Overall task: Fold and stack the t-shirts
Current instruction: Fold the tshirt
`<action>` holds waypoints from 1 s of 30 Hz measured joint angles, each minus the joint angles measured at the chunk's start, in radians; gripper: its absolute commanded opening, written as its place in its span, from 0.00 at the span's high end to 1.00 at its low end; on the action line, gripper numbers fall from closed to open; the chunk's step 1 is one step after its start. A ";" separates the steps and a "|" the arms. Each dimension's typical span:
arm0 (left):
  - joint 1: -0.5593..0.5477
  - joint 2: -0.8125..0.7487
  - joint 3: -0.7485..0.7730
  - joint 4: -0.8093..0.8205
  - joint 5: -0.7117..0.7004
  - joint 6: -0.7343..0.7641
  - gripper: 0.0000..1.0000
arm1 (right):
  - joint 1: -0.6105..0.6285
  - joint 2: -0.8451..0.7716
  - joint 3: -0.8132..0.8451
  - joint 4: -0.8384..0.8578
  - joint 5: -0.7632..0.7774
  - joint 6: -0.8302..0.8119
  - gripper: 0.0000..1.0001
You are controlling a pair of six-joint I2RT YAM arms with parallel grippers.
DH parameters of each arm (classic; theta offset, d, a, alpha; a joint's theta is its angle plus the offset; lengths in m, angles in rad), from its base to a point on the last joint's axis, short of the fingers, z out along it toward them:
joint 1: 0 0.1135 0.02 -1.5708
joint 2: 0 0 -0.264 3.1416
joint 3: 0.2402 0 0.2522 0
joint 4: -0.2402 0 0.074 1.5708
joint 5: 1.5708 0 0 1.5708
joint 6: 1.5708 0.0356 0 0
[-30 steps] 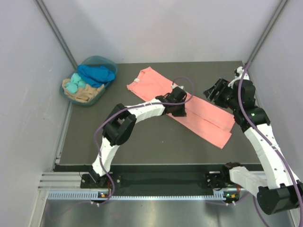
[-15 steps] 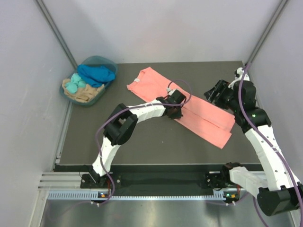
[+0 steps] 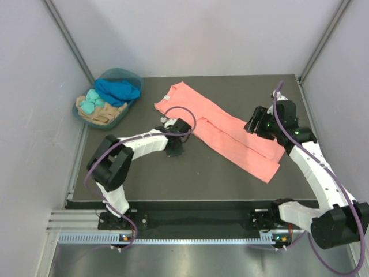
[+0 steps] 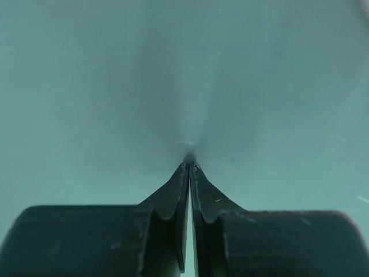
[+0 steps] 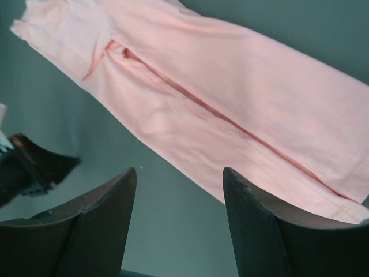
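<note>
One salmon-pink t-shirt [image 3: 226,130] lay in a long strip diagonally across the table [image 3: 202,176]. The left gripper [image 4: 189,165] sat over bare table just beside the strip's near edge, jaws together on nothing. The right gripper [image 5: 179,173] hung above the strip's right part, jaws apart and empty.

The dark table [image 3: 144,179] carries a lengthwise-folded salmon-pink t-shirt [image 3: 230,131] lying diagonally and, far left, a teal basket [image 3: 128,73].

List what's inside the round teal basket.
Crumpled shirts fill the basket: a royal blue shirt at the back, a turquoise shirt and a tan shirt in front. Anything beneath them is covered.
</note>
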 measured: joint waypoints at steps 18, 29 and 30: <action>0.256 0.079 0.392 0.002 0.080 0.103 0.83 | 0.103 0.164 -0.058 0.003 0.049 -0.070 0.43; 0.311 0.433 0.639 0.008 0.060 0.119 0.86 | 0.159 0.198 -0.033 -0.018 0.071 -0.065 0.44; 0.309 0.447 0.664 0.007 0.053 0.122 0.85 | 0.159 0.203 -0.023 -0.016 0.072 -0.063 0.44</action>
